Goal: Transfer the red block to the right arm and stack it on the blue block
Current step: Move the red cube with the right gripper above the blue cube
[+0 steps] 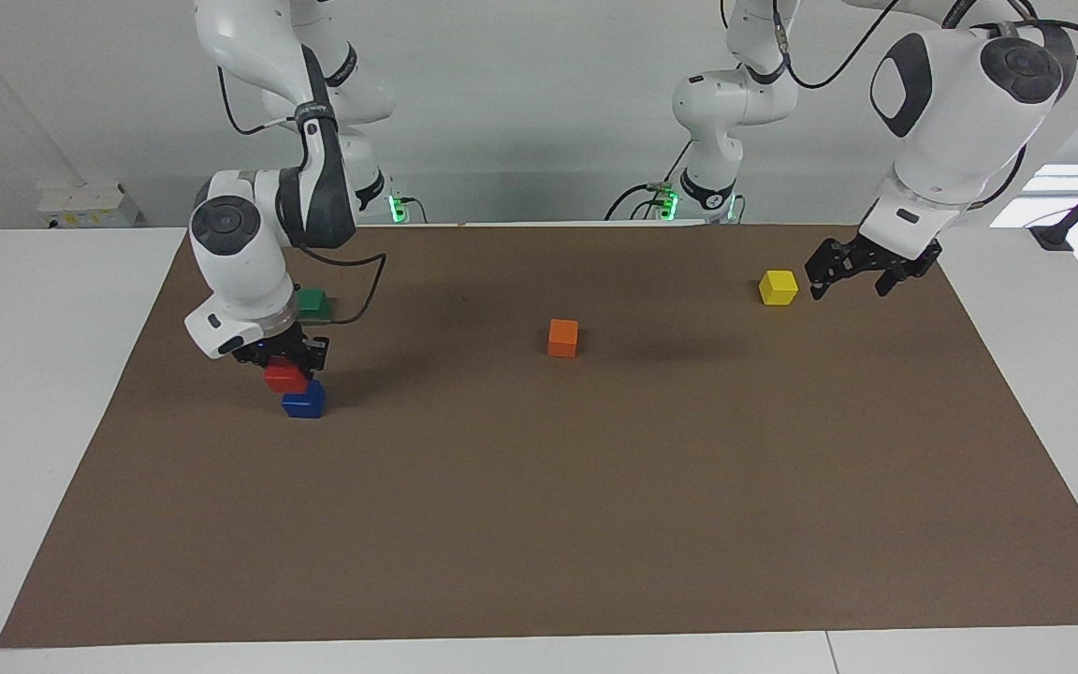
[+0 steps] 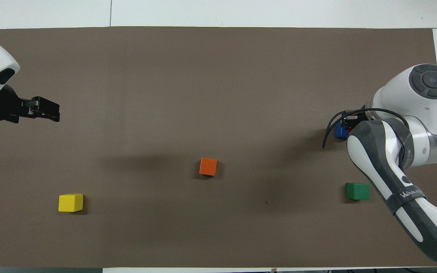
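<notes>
The right arm's black two-finger gripper (image 1: 288,360) pinches the small bright red cube (image 1: 284,377), which hangs above the small deep blue cube (image 1: 304,400) near the right arm's end of the brown table mat (image 1: 539,524). Five cubes show, one each of green (image 1: 314,301), red, blue, orange (image 1: 562,337) and yellow (image 1: 778,287), the orange alone mid-mat with bare mat all round. The left arm's black gripper (image 1: 850,279) waits with fingers spread, raised beside the yellow cube near the mat's edge.

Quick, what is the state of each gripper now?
Left gripper: open, empty, beside the small yellow cube.
Right gripper: shut on the small red block, above the blue block.
</notes>
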